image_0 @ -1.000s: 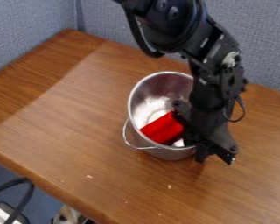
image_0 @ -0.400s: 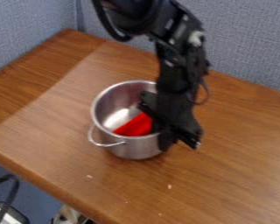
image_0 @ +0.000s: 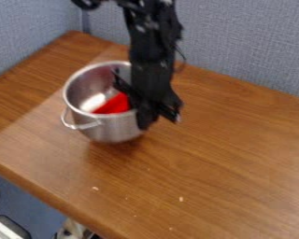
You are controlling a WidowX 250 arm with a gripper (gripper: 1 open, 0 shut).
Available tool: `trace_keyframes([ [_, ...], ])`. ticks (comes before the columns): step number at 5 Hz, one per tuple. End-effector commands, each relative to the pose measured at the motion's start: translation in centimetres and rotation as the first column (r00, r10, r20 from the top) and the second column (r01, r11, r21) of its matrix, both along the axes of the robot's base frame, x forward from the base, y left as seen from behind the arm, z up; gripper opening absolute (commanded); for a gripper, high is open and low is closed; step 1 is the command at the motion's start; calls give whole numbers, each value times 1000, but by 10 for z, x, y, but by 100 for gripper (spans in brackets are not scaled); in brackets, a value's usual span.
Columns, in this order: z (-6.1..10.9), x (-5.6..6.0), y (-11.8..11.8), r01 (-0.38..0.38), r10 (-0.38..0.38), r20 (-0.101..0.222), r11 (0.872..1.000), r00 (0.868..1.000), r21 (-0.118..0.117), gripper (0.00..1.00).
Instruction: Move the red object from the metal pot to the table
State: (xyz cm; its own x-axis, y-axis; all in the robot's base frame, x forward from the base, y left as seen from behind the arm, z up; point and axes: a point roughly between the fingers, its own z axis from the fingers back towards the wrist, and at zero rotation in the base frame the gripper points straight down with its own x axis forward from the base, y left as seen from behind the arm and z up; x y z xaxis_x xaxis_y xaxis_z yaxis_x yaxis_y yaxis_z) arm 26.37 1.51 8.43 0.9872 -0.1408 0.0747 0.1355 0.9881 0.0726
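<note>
The metal pot (image_0: 94, 129) sits over the left middle of the brown table (image_0: 234, 177). The red object (image_0: 109, 103) lies slanted inside it, partly hidden by the arm. My gripper (image_0: 152, 114) points straight down at the pot's right rim. Its fingers are together on the rim's thin wall, and the pot travels with them. The fingertips are dark and hard to tell apart against the pot's side.
A blue-grey wall (image_0: 27, 28) rises behind the table's far edge. The table's rounded front edge (image_0: 40, 191) runs diagonally at the lower left, with floor and cables beyond it. Bare wood lies to the right of the pot and in front of it.
The gripper has closed on the pot's rim and swung left and up. The pot, with the red object still inside, has come along to the left.
</note>
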Motion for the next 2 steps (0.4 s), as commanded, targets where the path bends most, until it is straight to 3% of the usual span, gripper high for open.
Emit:
trace_keyframes([
  [1, 21, -3, -2, 14, -14, 73, 1000, 997, -5, 0],
  [2, 24, -10, -12, 79, -79, 74, 997, 994, -4, 0],
])
